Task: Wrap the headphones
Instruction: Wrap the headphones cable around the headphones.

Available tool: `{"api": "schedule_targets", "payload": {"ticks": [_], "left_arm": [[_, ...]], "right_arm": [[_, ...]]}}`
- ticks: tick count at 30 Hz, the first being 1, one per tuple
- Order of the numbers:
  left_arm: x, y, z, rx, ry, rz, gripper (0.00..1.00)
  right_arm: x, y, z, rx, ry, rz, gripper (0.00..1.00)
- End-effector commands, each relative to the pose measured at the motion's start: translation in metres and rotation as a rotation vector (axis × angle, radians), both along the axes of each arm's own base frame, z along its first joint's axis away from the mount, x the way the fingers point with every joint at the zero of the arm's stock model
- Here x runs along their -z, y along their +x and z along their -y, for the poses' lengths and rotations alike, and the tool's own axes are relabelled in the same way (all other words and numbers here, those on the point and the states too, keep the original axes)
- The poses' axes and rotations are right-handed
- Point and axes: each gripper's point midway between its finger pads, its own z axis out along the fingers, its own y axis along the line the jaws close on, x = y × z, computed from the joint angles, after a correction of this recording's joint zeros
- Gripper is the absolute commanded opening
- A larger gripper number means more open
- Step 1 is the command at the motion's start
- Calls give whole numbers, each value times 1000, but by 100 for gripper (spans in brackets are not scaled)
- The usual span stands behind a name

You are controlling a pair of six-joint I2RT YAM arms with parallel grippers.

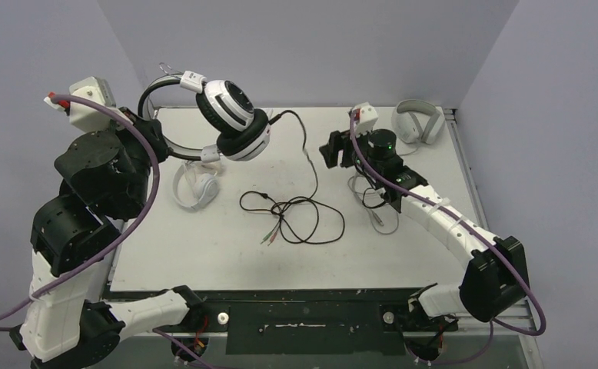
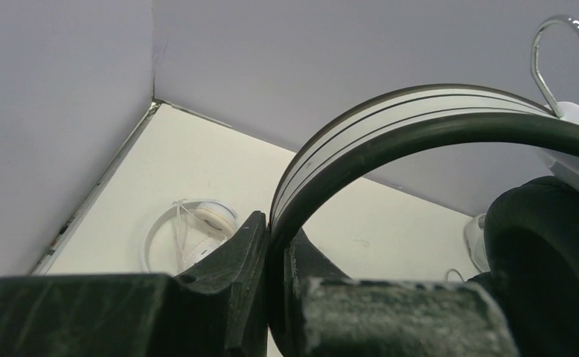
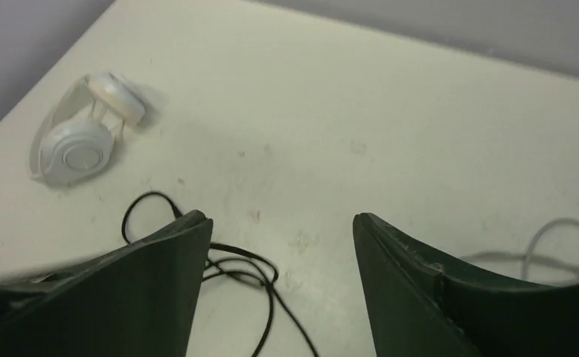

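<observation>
The black-and-white headset (image 1: 230,115) hangs raised above the back left of the table. My left gripper (image 1: 144,121) is shut on its headband (image 2: 391,119), which is pinched between the fingers (image 2: 251,245). Its black cable (image 1: 300,219) drops from the ear cup and lies in loose loops mid-table, also seen below my right gripper as the black cable (image 3: 249,271). The small white headphones (image 1: 196,188) lie flat on the table under the raised set; the white headphones (image 2: 190,230) also show in the left wrist view. My right gripper (image 1: 333,151) hovers open above the table, right gripper (image 3: 283,223) holding nothing.
A light grey over-ear pair (image 1: 417,121) sits at the back right corner, its grey cable (image 3: 562,238) trailing under my right arm. Purple-grey walls close the table at the back and both sides.
</observation>
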Motion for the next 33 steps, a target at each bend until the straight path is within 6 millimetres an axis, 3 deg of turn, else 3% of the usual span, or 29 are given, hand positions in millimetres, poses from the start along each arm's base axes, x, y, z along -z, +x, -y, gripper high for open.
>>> {"api": "schedule_targets", "payload": {"ticks": [1,3,7,11,15,19,22,27,30,33], "left_arm": [[-33,2,29,134,-178,89,0],[-29,6,41,173,-179,65,0],[-18,15,66,246,-167,7,0],[-2,27,93,312,-147,-78,0],[24,40,124,385,-103,-180,0],[60,56,139,401,-36,-282,0],[98,74,139,386,5,-378,0],[159,105,121,343,2,-498,0],[182,114,120,342,7,-534,0],[196,121,134,412,30,-548,0]], "right_arm": [[-14,-35,-1,-109,67,47,75],[-8,-53,-8,-212,36,69,80],[-14,-84,-14,-347,27,188,83],[-17,-97,-6,-337,43,249,83],[-17,-87,31,-110,49,244,83],[-38,-90,64,35,25,293,84],[-52,-93,76,80,-16,290,84],[-34,-77,118,339,-89,104,86],[-33,-80,108,275,-98,111,87],[-46,-91,75,80,-65,177,86]]}}
